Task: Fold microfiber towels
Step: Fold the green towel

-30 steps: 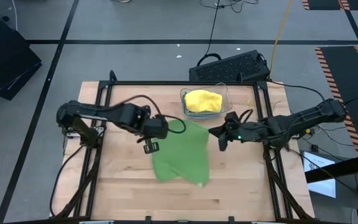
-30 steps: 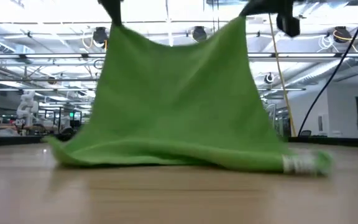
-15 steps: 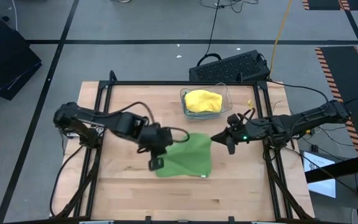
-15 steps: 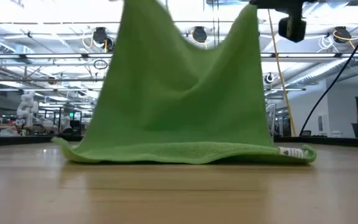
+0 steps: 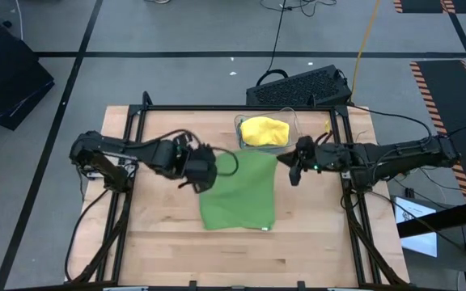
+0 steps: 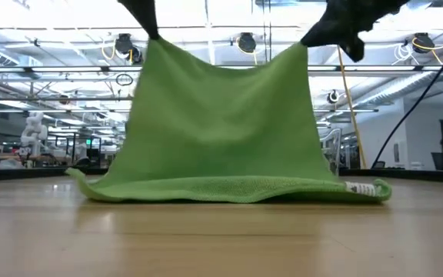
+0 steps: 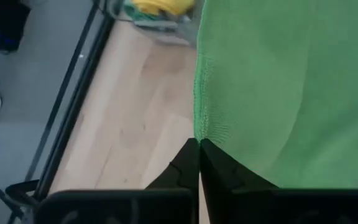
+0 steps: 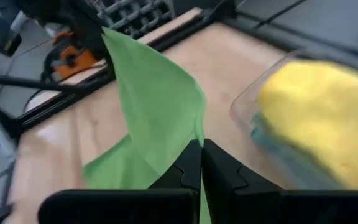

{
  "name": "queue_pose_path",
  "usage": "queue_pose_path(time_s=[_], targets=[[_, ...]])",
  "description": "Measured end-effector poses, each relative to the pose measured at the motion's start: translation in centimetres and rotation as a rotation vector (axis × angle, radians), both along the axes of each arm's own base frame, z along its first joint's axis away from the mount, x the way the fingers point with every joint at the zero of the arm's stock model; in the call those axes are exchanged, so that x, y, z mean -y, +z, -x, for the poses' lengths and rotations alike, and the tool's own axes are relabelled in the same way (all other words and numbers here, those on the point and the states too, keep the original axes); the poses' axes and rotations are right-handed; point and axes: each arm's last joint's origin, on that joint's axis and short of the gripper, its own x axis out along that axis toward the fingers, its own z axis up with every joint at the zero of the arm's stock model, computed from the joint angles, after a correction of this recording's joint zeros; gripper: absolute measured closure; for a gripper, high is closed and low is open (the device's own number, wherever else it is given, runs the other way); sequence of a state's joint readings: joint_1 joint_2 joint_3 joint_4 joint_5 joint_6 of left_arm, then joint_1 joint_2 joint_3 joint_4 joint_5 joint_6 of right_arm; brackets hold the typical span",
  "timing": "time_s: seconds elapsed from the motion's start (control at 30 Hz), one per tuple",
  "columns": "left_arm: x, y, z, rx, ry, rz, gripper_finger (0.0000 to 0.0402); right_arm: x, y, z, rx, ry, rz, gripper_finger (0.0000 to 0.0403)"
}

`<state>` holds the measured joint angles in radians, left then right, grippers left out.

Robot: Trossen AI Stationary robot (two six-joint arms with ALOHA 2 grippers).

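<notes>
A bright green towel (image 5: 237, 194) hangs between my two grippers over the middle of the table. Its near edge (image 6: 229, 188) lies on the wood, with a white tag (image 6: 360, 187) at the right end. My left gripper (image 5: 203, 166) is shut on the towel's far left corner. My right gripper (image 5: 291, 166) is shut on the far right corner. In the low view both corners are raised, the left gripper (image 6: 146, 19) a little higher than the right gripper (image 6: 314, 35). A yellow towel (image 5: 264, 131) lies in a clear bin (image 5: 291, 121). My left gripper pinches the green towel's far left corner (image 7: 202, 135) between its two shut fingers. That corner is lifted, the cloth slopes down from it, and the top edge sags a little. My right gripper pinches the far right corner (image 8: 196, 138) between its two shut fingers. The cloth runs from it toward the left arm, lifted off the table here, with the near edge resting on the wood.
The clear bin stands at the far edge, just beyond the towel and between the two grippers. A black metal frame (image 5: 136, 121) borders the table top. Bare wood (image 5: 160, 234) lies to the left of and nearer than the towel.
Both grippers, shut on the corners, went toward the near edge and then back toward the far edge. The towel's top swung over with them and now stands lower and more spread out. Its near edge has straightened on the table.
</notes>
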<state>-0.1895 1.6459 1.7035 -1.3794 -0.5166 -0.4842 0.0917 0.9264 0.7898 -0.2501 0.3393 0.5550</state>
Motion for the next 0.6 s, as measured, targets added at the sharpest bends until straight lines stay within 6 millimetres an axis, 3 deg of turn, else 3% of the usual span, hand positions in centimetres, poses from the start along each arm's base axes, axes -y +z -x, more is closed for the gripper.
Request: queue_pose_path(time_s=[0.1, 0.2, 0.37, 0.5, 0.6], targets=[[-1.0, 0.0, -0.8, 0.044, 0.021, 0.02, 0.0398, 0.8, 0.6, -0.1, 0.055, -0.002, 0.022, 0.0403], [-0.4, 0.5, -0.5, 0.076, 0.0, 0.12, 0.0396, 0.5, 1.7, 0.2, 0.151, 0.059, -0.068, 0.0403], [3.3, 0.8, 0.0, 0.1, -0.111, 0.319, 0.0395, -1.6, 2.0, 1.1, 0.166, 0.22, -0.248, 0.0403], [6.0, 0.8, 0.1, 0.154, -0.21, 0.361, 0.0398, -2.6, 1.4, 1.2, 0.099, 0.259, -0.262, 0.0403], [6.9, 0.2, 0.2, 0.173, -0.196, 0.325, 0.0396, -3.1, 0.4, 1.2, 0.012, 0.264, -0.252, 0.0403]])
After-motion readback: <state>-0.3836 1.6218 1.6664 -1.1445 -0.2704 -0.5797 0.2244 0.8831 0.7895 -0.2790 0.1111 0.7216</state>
